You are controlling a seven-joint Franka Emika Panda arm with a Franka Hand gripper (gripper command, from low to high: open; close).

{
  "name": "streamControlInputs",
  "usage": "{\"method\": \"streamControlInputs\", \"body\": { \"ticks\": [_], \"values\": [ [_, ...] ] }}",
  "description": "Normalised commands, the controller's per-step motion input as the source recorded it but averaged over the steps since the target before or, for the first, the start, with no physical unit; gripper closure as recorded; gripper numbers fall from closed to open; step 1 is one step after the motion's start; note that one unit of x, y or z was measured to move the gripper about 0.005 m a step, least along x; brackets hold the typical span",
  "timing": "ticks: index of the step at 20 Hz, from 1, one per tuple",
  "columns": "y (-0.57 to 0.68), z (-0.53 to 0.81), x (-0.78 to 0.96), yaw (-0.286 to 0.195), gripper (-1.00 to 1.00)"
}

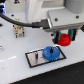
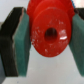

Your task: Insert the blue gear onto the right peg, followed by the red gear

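The blue gear (image 1: 50, 53) lies flat on the black-framed pale plate (image 1: 34, 59), toward the exterior view's right end of it. The right peg shows its dark tip through the blue gear's centre hole. My gripper (image 1: 62, 39) hangs just above and to the exterior view's right of the blue gear, shut on the red gear (image 1: 63, 39). In the wrist view the red gear (image 2: 49, 31) fills the middle, its centre hole facing the camera, clamped between the two teal finger pads (image 2: 21, 42).
A thin dark pin (image 1: 38, 54) stands on the plate to the exterior view's left of the blue gear. A small pale-and-black fixture (image 1: 19, 31) stands at the back left. A black cable (image 1: 15, 21) runs across the white table (image 1: 10, 62).
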Motion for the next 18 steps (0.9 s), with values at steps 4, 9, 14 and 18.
{"method": "streamControlInputs", "body": {
  "ticks": [4,9,14,18],
  "values": [
    [-0.18,-0.08,0.07,0.000,1.00],
    [-0.16,-0.15,0.02,0.000,1.00],
    [-0.15,-0.14,0.04,0.000,1.00],
    [-0.14,-0.17,0.05,0.000,1.00]
  ]
}}
